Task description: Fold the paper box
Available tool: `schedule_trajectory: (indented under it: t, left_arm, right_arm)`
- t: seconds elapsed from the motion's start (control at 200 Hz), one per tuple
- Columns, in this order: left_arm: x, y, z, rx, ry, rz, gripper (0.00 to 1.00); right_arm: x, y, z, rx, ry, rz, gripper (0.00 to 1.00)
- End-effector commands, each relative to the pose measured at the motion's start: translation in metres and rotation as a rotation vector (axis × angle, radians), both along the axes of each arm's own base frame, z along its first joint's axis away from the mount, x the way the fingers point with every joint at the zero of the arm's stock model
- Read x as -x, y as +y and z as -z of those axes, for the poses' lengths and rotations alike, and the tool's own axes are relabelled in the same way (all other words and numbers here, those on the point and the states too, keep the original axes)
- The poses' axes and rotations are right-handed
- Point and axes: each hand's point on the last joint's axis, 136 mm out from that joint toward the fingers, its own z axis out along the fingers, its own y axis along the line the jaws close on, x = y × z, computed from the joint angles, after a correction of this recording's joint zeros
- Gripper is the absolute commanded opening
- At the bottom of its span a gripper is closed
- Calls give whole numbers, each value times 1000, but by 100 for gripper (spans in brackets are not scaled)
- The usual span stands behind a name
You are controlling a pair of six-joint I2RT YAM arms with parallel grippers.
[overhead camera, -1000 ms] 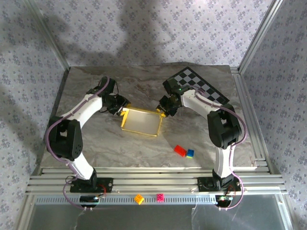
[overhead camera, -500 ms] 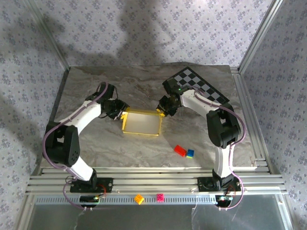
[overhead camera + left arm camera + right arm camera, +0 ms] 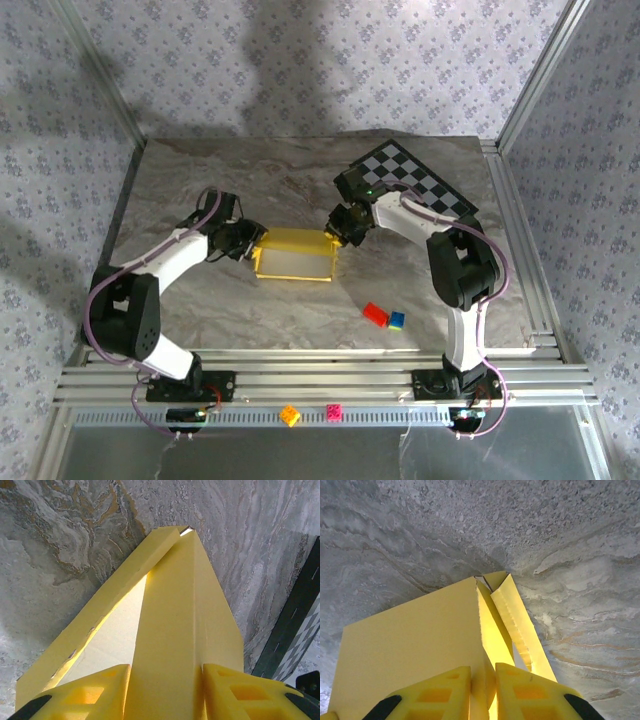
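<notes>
On the metal rails at the near edge, between the two arm bases, sit an orange brick [image 3: 290, 414] and, just to its right, a pink brick [image 3: 334, 411]. Further right, on the grey marbled bench [image 3: 280, 320], a red brick [image 3: 375, 314] lies touching a blue brick [image 3: 397, 320], both well apart from the work and nearer the front. At the far right corner lies a black-and-grey checkerboard mat [image 3: 410, 180], with the right arm reaching across its near corner. The paper box [image 3: 293, 256] lies about mid-bench, between the two arms, a shallow yellow tray with its white inner face up and its walls raised. The left pincer [image 3: 244, 243] comes in low at the box's left end and is clamped on it. Seen from that wrist, the yellow fingers [image 3: 95, 692] stand either side of an upright yellow panel, with the white floor of the box showing to its left. The right pincer [image 3: 338, 229] is at the far right corner of the box. From its wrist, the fingers [image 3: 530, 692] are pressed together on the thin edge of a yellow wall, a narrow folded flap standing just to the right.
</notes>
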Motion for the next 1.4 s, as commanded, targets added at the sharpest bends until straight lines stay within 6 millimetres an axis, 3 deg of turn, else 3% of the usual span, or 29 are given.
schedule_trajectory:
  t: [0.0, 0.155, 0.3, 0.485, 0.665, 0.745, 0.815, 1.009, 1.184, 1.394]
  left_arm:
    - [22, -1, 15, 1, 71, -2, 40]
    - [35, 2, 18, -9, 95, 15, 46]
    - [52, 14, 18, -80, 147, 41, 68]
    - [49, 22, 4, -88, 112, 27, 71]
    - [50, 42, -17, -180, 83, 53, 71]
    - [47, 45, -29, -188, 36, 73, 63]
    - [47, 36, -32, -158, 19, 118, 57]
    - [55, 24, -19, -142, 47, 181, 55]
    - [66, 27, -2, -171, 78, 208, 48]
    - [73, 25, 14, -182, 96, 224, 46]
  right_arm:
    - [8, 2, 7, 31, -10, -45, 20]
    - [7, -1, 8, 56, -22, -65, 19]
    - [10, -4, 9, 78, -16, -80, 19]
    - [9, -4, 6, 85, -23, -95, 20]
    - [11, -6, 6, 96, -18, -102, 20]
    - [12, -7, 3, 97, -22, -106, 22]
    - [11, -8, -2, 100, -35, -111, 25]
    - [14, -13, -20, 111, -73, -141, 36]
    - [29, -18, -31, 108, -81, -166, 35]
    - [52, -16, -17, 100, -47, -190, 30]
